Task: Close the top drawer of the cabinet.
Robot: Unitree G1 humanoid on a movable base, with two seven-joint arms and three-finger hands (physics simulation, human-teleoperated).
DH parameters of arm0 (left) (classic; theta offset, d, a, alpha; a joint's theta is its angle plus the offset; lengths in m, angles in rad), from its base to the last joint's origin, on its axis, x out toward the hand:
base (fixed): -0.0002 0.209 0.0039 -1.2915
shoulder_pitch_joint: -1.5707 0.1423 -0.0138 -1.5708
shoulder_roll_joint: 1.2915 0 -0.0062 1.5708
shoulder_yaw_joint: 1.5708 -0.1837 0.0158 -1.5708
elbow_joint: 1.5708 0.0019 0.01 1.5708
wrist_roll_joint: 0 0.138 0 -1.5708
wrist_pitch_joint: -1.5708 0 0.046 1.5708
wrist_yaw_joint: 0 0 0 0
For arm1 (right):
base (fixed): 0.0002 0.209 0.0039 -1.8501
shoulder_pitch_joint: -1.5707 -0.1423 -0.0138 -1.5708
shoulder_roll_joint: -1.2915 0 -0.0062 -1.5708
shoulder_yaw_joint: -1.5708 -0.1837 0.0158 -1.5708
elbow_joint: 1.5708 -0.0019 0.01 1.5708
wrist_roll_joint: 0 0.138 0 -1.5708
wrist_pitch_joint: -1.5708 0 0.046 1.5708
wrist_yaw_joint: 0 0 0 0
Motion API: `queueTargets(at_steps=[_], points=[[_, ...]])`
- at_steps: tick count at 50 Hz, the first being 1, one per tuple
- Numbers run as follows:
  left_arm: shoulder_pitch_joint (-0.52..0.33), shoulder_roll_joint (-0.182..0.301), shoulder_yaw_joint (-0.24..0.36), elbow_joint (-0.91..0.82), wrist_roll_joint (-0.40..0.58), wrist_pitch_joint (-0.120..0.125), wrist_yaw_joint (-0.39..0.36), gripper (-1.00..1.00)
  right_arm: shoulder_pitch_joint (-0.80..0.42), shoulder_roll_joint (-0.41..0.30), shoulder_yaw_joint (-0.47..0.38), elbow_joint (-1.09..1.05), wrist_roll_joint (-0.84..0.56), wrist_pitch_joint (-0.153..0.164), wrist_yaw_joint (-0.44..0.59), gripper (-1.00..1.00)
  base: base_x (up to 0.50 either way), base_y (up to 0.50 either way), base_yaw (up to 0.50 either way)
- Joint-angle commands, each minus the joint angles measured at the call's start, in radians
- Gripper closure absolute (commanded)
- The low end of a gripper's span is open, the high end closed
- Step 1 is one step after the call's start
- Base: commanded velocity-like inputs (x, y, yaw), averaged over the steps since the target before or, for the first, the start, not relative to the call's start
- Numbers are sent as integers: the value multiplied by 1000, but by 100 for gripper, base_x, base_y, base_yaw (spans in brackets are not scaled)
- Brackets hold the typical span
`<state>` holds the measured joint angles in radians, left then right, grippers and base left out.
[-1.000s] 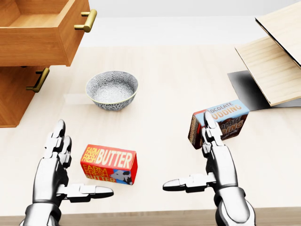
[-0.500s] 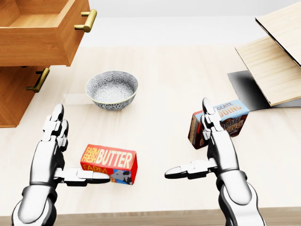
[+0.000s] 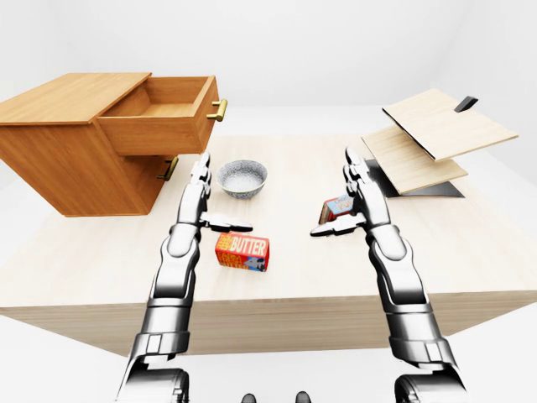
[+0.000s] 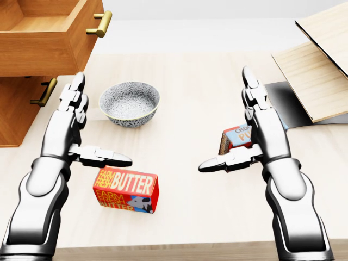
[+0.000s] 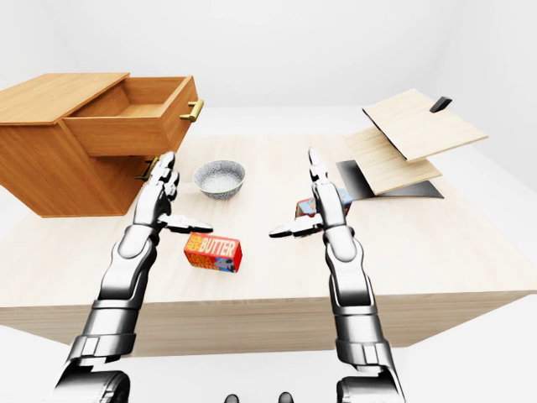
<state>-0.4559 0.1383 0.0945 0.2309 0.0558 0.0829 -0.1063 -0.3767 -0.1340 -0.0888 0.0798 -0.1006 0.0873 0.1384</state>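
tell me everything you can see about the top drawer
The top drawer is an orange-brown wooden box, pulled well out of the cabinet and looking empty inside. A brass bar handle sits on its face. It hangs level above the table, over the shut lower drawer. Nothing touches it; the left hand is open below it.

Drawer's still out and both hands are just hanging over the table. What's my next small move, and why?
Probably extend the left hand up toward the top drawer and set it against the front panel by the brass handle. The drawer stands pulled well out of the cabinet, that hand is open and nearest it, and the bowl lies to its right, off that path.
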Motion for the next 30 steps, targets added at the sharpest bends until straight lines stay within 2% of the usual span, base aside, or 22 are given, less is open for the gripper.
queueTargets(at_steps=[1, 9, 14, 30], points=[[-196, 32, 3, 97, -25, 4, -18, -100, -129, -58, -34, -22, -10, 0, 26, -100, 0, 0, 0], [-253, 43, -3, 27, -36, 4, -63, -100, -186, -107, -57, -26, -1, 0, 36, -100, 0, 0, 0], [-290, 47, 4, 53, -50, 4, -67, -100, -221, -126, -64, -28, -8, 0, 36, -100, 0, 0, 0], [-259, 44, 0, 18, -40, 4, -58, -100, -239, -136, -61, -4, -10, 0, 46, -100, 0, 0, 0]])
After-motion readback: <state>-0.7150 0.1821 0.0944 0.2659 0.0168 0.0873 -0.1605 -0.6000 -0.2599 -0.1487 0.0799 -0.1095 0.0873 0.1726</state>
